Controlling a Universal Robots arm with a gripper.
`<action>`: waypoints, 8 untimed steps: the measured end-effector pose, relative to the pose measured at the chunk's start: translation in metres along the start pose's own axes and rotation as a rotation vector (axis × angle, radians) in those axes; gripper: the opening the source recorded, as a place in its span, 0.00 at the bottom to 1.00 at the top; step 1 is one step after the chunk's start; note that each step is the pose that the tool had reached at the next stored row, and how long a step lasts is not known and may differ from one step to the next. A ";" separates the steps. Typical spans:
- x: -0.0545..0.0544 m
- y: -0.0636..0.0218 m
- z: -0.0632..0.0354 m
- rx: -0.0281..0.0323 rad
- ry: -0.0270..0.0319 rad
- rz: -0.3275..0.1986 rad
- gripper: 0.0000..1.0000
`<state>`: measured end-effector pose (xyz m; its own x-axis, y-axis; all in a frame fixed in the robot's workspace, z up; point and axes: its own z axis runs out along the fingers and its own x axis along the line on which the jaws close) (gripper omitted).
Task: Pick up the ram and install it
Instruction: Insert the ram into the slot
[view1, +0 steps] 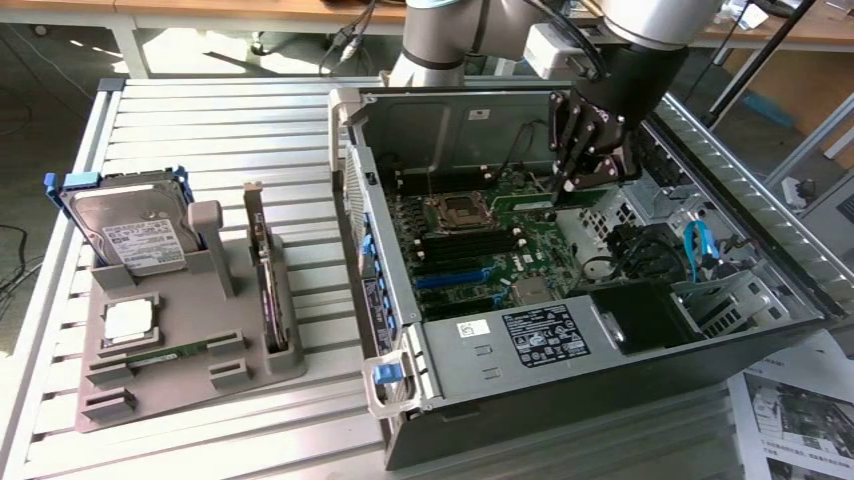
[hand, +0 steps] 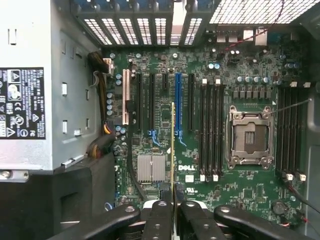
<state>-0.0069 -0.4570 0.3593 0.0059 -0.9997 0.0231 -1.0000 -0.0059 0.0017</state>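
A grey rack (view1: 187, 392) holds a hard drive (view1: 134, 235), a chip (view1: 130, 320), seemingly a card (view1: 271, 290).

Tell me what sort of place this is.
Likely a robotics lab bench for PC assembly: an open computer case on a slatted table, a parts fixture, and a gripper holding the ram over the motherboard.

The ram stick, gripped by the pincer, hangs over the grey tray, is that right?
No. The ram stick, gripped by the pincer, hangs over the green motherboard inside the open computer case, as the wrist view shows.
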 end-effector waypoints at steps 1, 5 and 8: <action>-0.001 0.0001 0.0017 0.0000 0.0000 0.000 0.13; -0.009 0.0009 0.0151 0.0000 -0.0001 0.000 0.13; -0.014 0.0034 0.0216 0.0000 -0.0002 0.000 0.13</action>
<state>-0.0104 -0.4434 0.3373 0.0060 -0.9997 0.0229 -1.0000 -0.0059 0.0017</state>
